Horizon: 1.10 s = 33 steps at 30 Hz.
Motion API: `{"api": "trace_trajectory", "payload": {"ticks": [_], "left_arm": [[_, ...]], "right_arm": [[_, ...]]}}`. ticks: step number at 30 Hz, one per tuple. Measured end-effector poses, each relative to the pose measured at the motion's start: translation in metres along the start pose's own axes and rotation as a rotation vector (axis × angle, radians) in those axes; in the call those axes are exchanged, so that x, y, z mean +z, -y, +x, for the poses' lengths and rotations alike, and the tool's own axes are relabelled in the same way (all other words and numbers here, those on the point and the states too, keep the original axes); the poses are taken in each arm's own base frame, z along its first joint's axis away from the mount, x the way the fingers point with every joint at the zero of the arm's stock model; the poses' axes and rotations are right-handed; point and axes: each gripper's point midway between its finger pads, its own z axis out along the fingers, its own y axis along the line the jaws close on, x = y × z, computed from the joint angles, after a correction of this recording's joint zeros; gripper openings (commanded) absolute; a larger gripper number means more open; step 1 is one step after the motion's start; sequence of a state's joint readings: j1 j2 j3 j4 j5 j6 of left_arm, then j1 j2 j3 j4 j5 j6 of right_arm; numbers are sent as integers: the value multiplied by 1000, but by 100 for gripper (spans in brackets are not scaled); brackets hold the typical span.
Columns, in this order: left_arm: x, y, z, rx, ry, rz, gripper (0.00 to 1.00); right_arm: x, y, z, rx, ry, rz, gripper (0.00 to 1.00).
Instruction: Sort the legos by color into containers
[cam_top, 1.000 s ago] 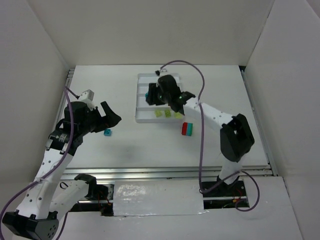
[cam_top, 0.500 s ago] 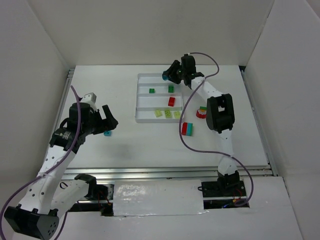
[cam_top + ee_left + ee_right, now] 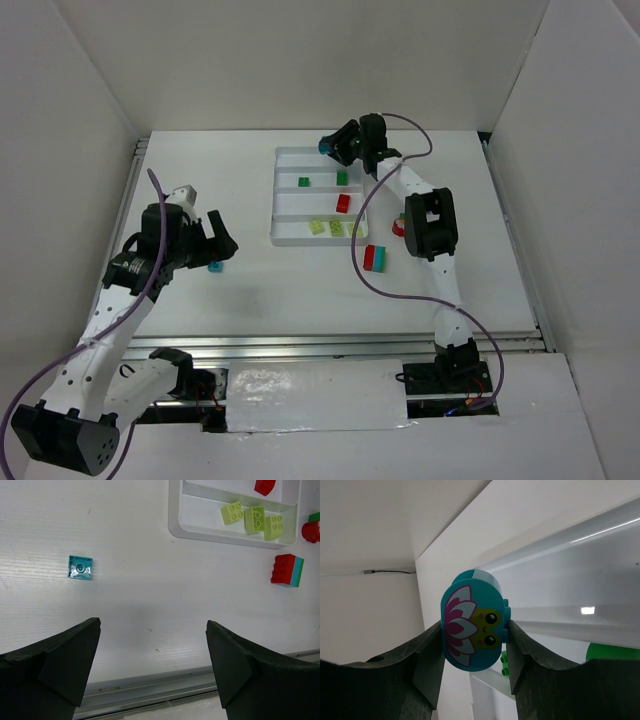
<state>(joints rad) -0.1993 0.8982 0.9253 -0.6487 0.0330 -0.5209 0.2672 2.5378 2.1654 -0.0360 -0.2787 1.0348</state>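
**Right gripper (image 3: 337, 148) clamped on a printed teal brick (image 3: 472, 625); left gripper (image 3: 152, 625) spread wide, holding nothing.**
The printed teal brick sits between the right gripper's fingers, above the far edge of the tray (image 3: 283, 160). Ahead-left of the left gripper, a flat teal brick (image 3: 80, 566) lies on the tabletop (image 3: 150, 595).

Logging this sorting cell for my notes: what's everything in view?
table: 1, white, under everything.
tray: 1, white, four compartments, far centre.
green bricks: 2, dark green, one compartment.
red brick: 1, red, next compartment nearer.
yellow-green bricks: 3, pale, nearest compartment.
red-and-teal block: 1, table, by tray's near right corner.
red round piece: 1, table, right of tray, partly hidden.
small teal brick: 1, table, left of tray.
printed teal brick: 1, held at tray's far edge.
left gripper: 1, black, open.
right gripper: 1, black, shut on printed teal brick.
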Motion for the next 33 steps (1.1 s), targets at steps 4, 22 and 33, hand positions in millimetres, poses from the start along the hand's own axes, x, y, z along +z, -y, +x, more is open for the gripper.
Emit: {"api": "trace_trajectory", "payload": {"ticks": [4,22,33], "left_arm": [[0,1,-1,-1,4,6,99],[0,-5,-4,-2,9,-4,100],[0,-50,-14,-103,58,-210,99]], "right_arm": [[0,3,-2,11,3,4,48],[-1,9,-6,7,0,-1,69],[-37,-16,25,-254,-3,92,100]]}}
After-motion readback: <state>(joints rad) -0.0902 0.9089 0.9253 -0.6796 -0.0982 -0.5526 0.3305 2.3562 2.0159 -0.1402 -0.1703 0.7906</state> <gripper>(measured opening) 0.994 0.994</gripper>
